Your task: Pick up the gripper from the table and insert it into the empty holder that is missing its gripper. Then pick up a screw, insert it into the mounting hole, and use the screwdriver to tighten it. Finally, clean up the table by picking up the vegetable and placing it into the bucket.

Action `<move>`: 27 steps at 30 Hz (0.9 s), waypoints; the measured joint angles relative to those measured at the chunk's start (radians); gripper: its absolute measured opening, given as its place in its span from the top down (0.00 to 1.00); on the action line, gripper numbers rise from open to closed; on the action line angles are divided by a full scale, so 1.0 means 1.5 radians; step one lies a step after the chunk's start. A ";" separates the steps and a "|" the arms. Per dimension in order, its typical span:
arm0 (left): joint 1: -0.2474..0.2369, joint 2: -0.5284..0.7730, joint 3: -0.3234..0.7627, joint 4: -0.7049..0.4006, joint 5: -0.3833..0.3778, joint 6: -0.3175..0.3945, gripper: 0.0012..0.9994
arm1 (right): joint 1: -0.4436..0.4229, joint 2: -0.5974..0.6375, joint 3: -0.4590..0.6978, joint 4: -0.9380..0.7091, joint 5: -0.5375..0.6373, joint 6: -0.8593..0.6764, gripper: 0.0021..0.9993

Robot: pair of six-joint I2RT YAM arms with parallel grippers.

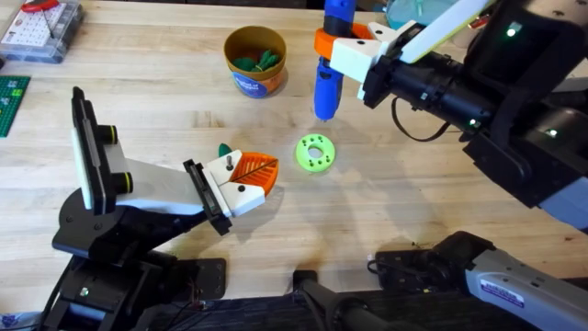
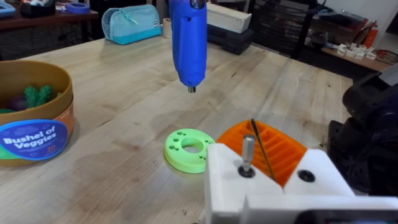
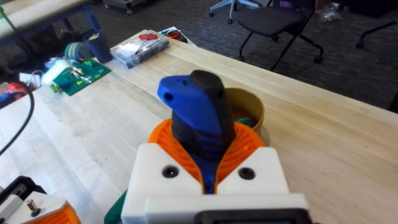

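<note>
Your right gripper [image 1: 342, 51] is clamped on the blue screwdriver [image 1: 328, 69], its orange ribbed pads [image 3: 245, 140] pressed against both sides of the black-and-blue handle. The tool hangs upright, long axis vertical, with its small metal tip [image 2: 191, 89] pointing down at the table and clear of the wood. From the left wrist view the tip sits above and a little behind the green disc [image 1: 316, 153], not touching it.

Your left gripper [image 1: 250, 176] rests low over the table with its white body and orange pads [image 2: 267, 149]; its fingers are pressed together. A short silvery screw [image 2: 247, 154] stands upright in a hole on top of the white gripper block, shank down, head up. A thin dark seam shows where the orange pads meet just beside it. A small green piece [image 1: 223, 149] peeks out just behind the left gripper.

The green disc lies flat on the table, just beside the left gripper's orange pad, a ring with a centre hole and smaller holes around it.

The bucket [image 1: 255, 61] stands upright farther back on the table, well apart from the disc, yellow-brown with a blue label band reading "Bushel of Veggies". Green vegetables [image 1: 257, 62] lie inside it.
</note>
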 joint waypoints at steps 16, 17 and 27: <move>0.000 0.000 0.000 -0.001 0.000 -0.001 0.99 | 0.000 0.039 -0.008 -0.120 0.276 -0.148 0.95; 0.000 0.000 0.000 -0.001 0.000 -0.001 0.99 | 0.000 0.052 -0.008 -0.122 0.299 -0.164 0.95; 0.000 0.000 0.000 0.000 -0.001 -0.001 0.99 | 0.000 0.212 -0.009 -0.132 0.412 -0.322 0.95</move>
